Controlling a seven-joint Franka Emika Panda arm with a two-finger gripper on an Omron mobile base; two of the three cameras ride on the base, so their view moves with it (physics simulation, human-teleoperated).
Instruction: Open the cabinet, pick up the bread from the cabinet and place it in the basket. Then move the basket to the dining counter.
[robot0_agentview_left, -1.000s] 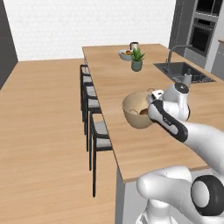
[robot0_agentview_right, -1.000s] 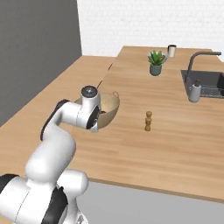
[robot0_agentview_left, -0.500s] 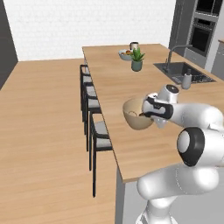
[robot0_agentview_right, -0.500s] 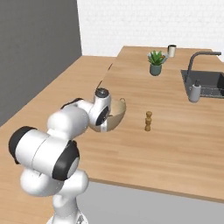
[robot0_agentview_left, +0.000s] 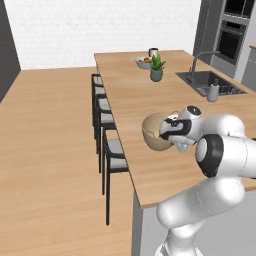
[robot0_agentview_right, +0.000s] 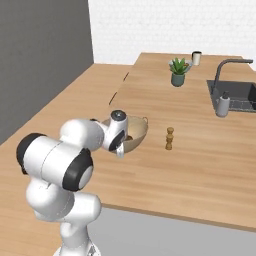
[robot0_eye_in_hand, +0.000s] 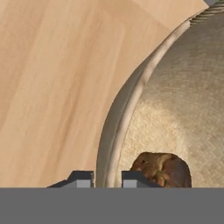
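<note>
Stools: a row of dark-framed stools with pale seats (robot0_agentview_left: 106, 131) lines the island's side, well to the left of the claw in the left base view.
Dining counter: the long light-wood island top (robot0_agentview_left: 131, 95) (robot0_agentview_right: 200, 145) (robot0_eye_in_hand: 52, 78) lies under the claw and bears everything named below.
Basket: the large tan bowl-shaped woven basket (robot0_agentview_left: 154, 133) (robot0_agentview_right: 135, 134) (robot0_eye_in_hand: 188, 96) sits on the dining counter; its rim runs up between the claw's two tips in the hand view, and its near edge meets the hand in both base views.
Bread: the small dark brown roundish lump of bread (robot0_eye_in_hand: 162, 169) lies inside the basket, on its floor, just beyond the tip that is on the inner side of the rim.
Claw: the two-finger gripper (robot0_eye_in_hand: 100, 179) (robot0_agentview_left: 171, 131) (robot0_agentview_right: 120, 148) has its dark tips drawn in on the basket's rim, one outside the wall and one inside; the pinch looks like a clamp on the rim, though the contact itself is partly cut off at the bottom of the hand view.
Pepper mill: a small brown wooden grinder (robot0_agentview_right: 169, 138) stands upright on the dining counter, near the basket and to the right of the claw in the right base view.
Plant: a green plant in a grey-green pot (robot0_agentview_left: 156, 68) (robot0_agentview_right: 178, 72) stands far beyond the claw.
Fruit bowl: a small pale bowl of fruit (robot0_agentview_left: 143, 62) sits beside the plant, beyond it.
Cup: a pale cup (robot0_agentview_right: 196, 58) stands at the far end.
Sink: a dark recessed basin with a grey arched tap (robot0_agentview_left: 210, 82) (robot0_agentview_right: 235, 95) is well apart from the claw, to its right.
</note>
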